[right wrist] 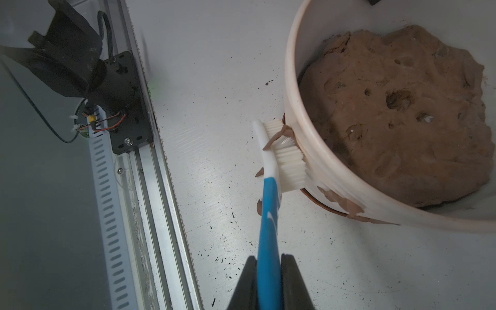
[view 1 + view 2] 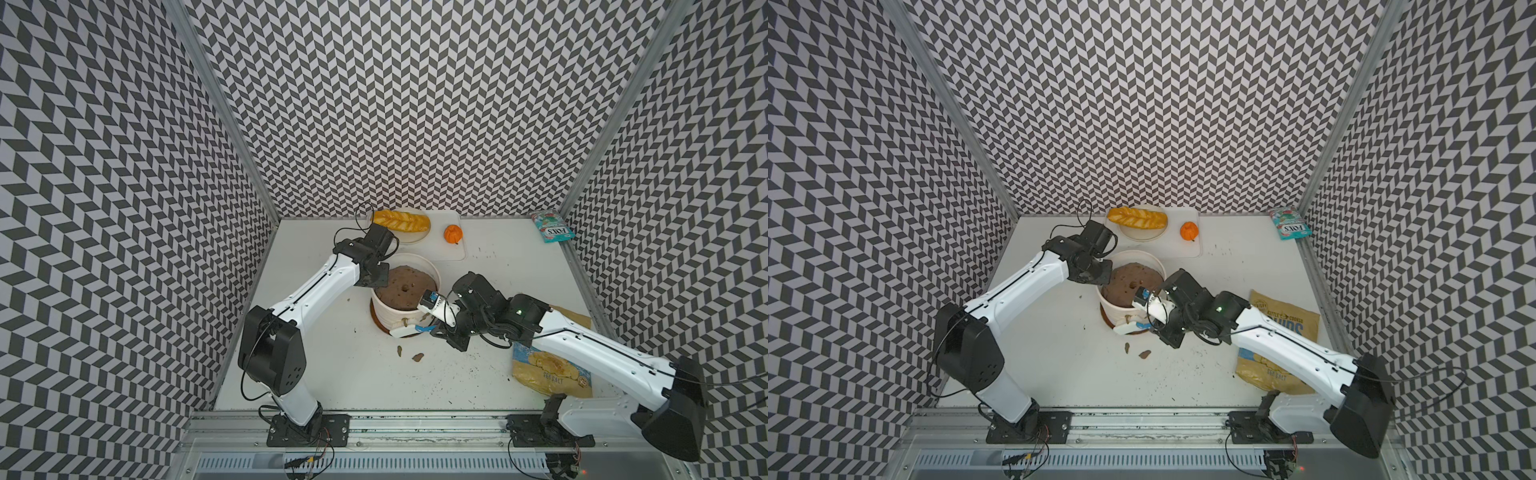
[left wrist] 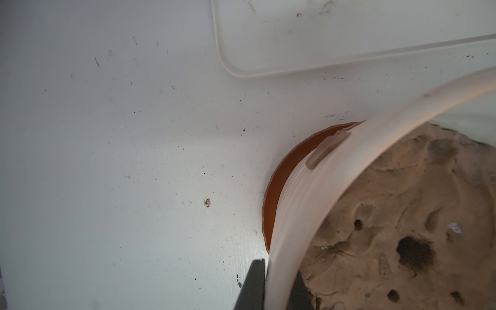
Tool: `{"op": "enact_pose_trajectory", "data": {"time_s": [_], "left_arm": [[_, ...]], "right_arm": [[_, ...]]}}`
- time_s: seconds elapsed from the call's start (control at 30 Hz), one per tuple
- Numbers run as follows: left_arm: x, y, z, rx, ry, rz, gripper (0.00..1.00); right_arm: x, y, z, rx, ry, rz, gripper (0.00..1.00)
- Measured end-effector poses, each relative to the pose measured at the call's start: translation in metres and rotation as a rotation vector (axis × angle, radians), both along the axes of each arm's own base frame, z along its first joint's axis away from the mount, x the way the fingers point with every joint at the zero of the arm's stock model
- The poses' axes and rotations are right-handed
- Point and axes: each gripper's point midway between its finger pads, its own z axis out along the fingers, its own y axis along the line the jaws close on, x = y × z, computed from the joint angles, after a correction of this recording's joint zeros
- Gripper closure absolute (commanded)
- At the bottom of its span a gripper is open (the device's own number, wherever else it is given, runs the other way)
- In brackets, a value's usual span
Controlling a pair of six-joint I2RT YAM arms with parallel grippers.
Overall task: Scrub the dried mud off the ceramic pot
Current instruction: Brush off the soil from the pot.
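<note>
The right tool (image 1: 269,268) is clenching the brush (image 1: 268,214) handle, its bristles pressing mud (image 1: 279,135) flakes on the pot (image 1: 291,80) wall, mid-surface (image 1: 214,80). The left tool (image 3: 276,290) is pinching the rim — bracing it for short, firm strokes along the ribs.
</note>
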Motion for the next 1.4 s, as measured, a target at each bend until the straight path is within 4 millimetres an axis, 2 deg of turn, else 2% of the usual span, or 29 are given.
{"op": "enact_pose_trajectory", "data": {"time_s": [0.33,0.6,0.93,1.03,1.4], "left_arm": [[0.006,-0.002,0.001,0.010,-0.008,-0.041,0.99],[0.009,-0.002,0.002,0.027,-0.017,-0.092,0.99],[0.011,-0.004,0.002,0.032,-0.021,-0.136,1.00],[0.011,-0.004,0.002,0.031,-0.022,-0.146,1.00],[0.015,-0.006,0.003,0.029,-0.034,-0.164,1.00]], "right_arm": [[-0.005,-0.015,0.005,-0.001,0.010,-0.062,1.00],[-0.021,-0.026,0.007,-0.072,-0.004,-0.058,1.00],[-0.012,-0.021,0.023,-0.076,-0.081,-0.010,1.00],[-0.004,-0.019,0.028,-0.073,-0.082,0.003,1.00],[0.007,-0.034,0.020,-0.077,0.000,-0.042,1.00]]}}
